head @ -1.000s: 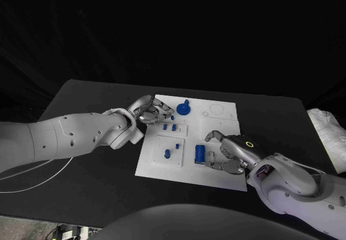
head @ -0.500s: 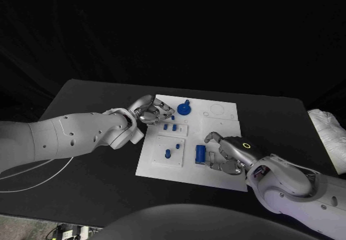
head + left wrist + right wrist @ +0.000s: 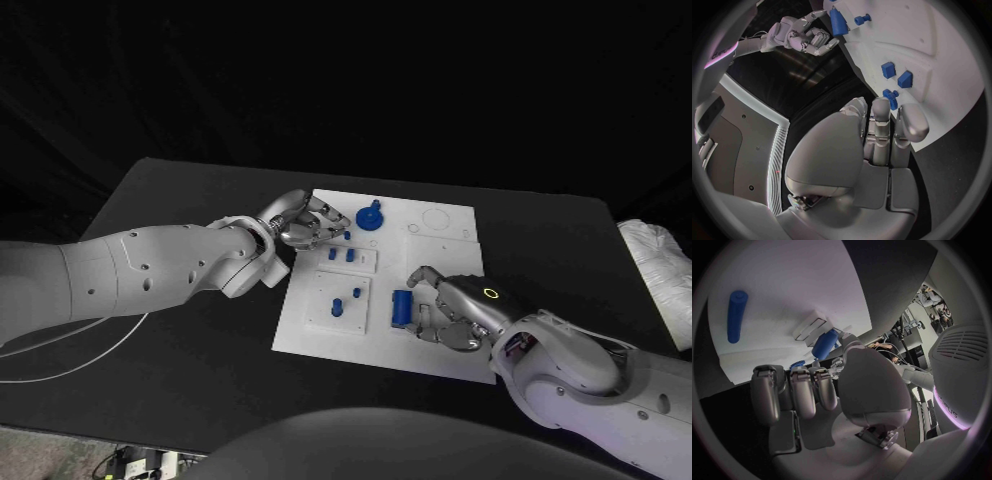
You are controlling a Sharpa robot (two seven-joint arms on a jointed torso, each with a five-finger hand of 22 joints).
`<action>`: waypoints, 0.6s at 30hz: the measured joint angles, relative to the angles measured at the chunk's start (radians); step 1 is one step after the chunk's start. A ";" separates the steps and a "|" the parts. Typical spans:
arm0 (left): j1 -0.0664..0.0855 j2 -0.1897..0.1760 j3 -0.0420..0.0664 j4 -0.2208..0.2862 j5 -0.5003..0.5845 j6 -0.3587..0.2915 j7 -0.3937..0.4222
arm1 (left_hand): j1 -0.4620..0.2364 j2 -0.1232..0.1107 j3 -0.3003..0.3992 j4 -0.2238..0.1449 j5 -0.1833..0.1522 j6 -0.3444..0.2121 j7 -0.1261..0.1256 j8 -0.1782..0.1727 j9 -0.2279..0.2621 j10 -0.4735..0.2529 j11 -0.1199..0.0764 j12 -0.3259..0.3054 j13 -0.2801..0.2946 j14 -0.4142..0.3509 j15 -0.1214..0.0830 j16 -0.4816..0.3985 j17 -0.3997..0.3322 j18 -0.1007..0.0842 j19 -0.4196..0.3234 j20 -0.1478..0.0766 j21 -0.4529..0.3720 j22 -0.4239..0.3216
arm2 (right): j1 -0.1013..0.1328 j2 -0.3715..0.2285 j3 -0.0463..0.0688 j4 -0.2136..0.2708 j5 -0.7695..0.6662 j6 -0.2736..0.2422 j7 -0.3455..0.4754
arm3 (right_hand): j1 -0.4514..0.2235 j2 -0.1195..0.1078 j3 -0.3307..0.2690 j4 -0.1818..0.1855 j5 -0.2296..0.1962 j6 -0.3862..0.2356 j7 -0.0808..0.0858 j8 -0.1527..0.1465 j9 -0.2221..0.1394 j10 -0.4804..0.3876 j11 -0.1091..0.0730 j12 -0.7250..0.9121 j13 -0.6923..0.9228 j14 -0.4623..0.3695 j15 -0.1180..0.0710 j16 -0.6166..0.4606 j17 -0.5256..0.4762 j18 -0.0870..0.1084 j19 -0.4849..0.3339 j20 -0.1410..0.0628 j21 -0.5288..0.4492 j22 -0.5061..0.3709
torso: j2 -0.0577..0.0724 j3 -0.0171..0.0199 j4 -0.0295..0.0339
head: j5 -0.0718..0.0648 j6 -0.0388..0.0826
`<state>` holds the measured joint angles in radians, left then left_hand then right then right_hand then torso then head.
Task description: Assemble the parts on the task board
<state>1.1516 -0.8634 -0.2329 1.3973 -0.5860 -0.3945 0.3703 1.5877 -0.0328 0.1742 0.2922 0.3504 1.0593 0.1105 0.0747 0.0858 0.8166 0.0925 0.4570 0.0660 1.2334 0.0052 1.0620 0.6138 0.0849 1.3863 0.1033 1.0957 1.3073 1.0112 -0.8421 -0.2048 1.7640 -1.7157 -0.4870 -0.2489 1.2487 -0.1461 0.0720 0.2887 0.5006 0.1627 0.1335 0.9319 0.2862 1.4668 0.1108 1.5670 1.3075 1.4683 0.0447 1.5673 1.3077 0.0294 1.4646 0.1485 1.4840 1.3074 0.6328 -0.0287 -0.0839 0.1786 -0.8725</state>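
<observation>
While my right hand (image 3: 450,312) curls its fingers beside a blue cylinder (image 3: 400,308) lying on the white task board (image 3: 444,250), I can't tell whether they pinch it; my left hand (image 3: 303,222) is curled, apparently empty.

I log a black desk (image 3: 173,330). Off its right edge I see a crumpled white bundle (image 3: 656,270). A white cable (image 3: 58,362) loops across the desk's near left corner.
</observation>
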 measured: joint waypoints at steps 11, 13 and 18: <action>0.000 0.000 0.000 0.000 0.000 0.001 0.000 | 0.000 0.000 0.000 0.000 0.004 -0.004 0.004 0.000 0.000 0.000 0.000 0.000 0.000 0.000 0.000 0.000 -0.001 0.000 0.004 0.004 -0.006 0.000 | -0.002 0.010 0.000 -0.009 0.005 0.009 0.001 | -0.001 0.001 0.003 -0.003 0.040 0.009 0.002 -0.005 -0.008 0.000 0.000 0.000 0.000 -0.004 0.004 0.000 0.000 0.000 0.004 0.004 -0.009 0.000 | 0.001 0.0000 -0.0007 | 0.002 0.000; 0.000 0.000 0.000 -0.001 0.000 0.002 0.000 | 0.000 0.000 0.000 0.000 0.004 -0.004 0.004 0.000 0.000 0.000 0.000 0.000 0.000 0.000 0.000 0.000 -0.001 0.000 0.000 0.007 -0.006 0.000 | -0.002 0.012 0.000 -0.013 0.006 0.011 0.001 | -0.001 0.001 0.006 -0.006 0.057 0.012 -0.001 -0.005 -0.008 0.000 0.000 0.000 0.000 -0.004 0.004 0.000 0.000 0.000 0.004 0.004 -0.009 0.000 | 0.001 0.0000 -0.0012 | 0.002 0.000; 0.000 0.001 0.000 -0.001 0.000 0.002 0.000 | 0.000 0.000 0.000 0.000 0.004 -0.004 0.004 0.000 0.000 0.004 0.004 0.000 0.000 0.000 0.000 0.000 -0.001 0.000 0.000 0.007 -0.006 0.000 | -0.002 0.017 0.000 -0.022 0.008 0.018 0.001 | 0.006 0.009 0.021 -0.015 0.119 0.028 0.005 -0.005 -0.010 0.000 0.000 0.000 0.000 -0.004 0.004 0.000 0.000 0.000 0.004 0.004 -0.015 0.001 | 0.001 -0.0001 -0.0006 | 0.000 0.000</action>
<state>1.1516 -0.8625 -0.2330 1.3965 -0.5860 -0.3921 0.3698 1.5877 -0.0329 0.1741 0.2922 0.3543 1.0557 0.1141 0.0747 0.0858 0.8204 0.0963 0.4570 0.0661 1.2334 0.0052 1.0620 0.6129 0.0851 1.3862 0.1106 1.0899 1.3073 1.0089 -0.8256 -0.2048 1.7421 -1.7079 -0.4691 -0.2477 1.2550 -0.1374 0.0933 0.2734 0.6196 0.1904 0.1384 0.9269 0.2766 1.4668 0.1108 1.5670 1.3074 1.4647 0.0483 1.5673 1.3076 0.0294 1.4683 0.1522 1.4691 1.3081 0.6334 -0.0288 -0.0845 0.1791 -0.8725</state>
